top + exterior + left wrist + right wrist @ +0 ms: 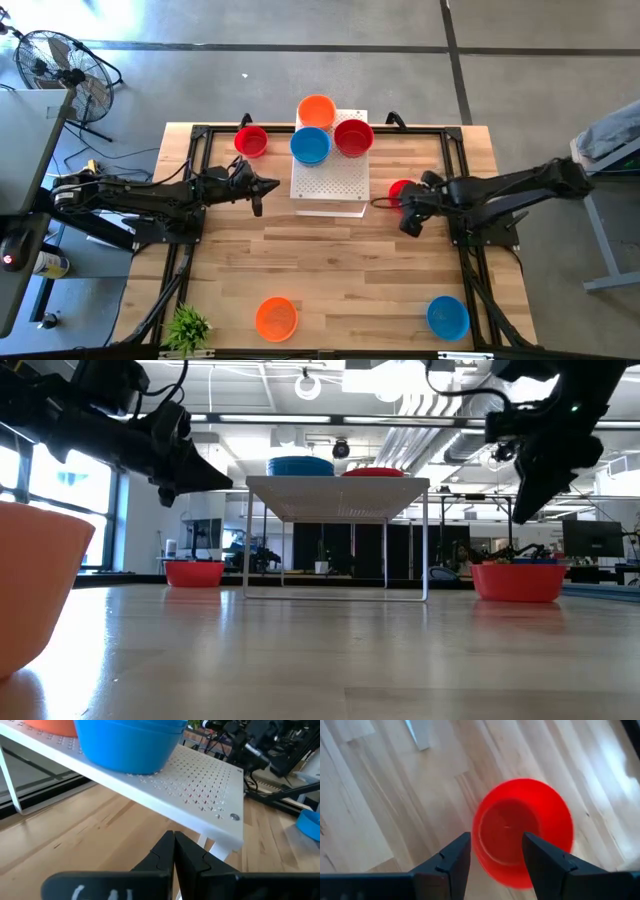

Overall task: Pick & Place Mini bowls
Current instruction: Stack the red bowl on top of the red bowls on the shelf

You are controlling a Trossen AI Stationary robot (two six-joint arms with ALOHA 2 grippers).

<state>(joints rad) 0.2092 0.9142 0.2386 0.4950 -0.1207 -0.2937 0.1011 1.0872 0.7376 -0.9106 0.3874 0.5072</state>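
An orange mini bowl, a stack of blue [310, 146] ones and a red [353, 137] one stand on the white perforated board [330, 185]. A red bowl [251, 141] rests on the table left of the board. Another red bowl [522, 832] rests upright on the table right of the board. My right gripper [496, 840] is open and hangs above this bowl, clear of it, as the low view [522, 510] shows. My left gripper [174, 836] is shut and empty, in the air just left of the board's near left corner [268, 185].
An orange bowl [277, 318] and a blue bowl [447, 317] stand near the table's near edge. A small green plant [188, 325] stands at the near left corner. The board stands raised on thin wire legs [247, 550]. Bare wood lies in the table's middle.
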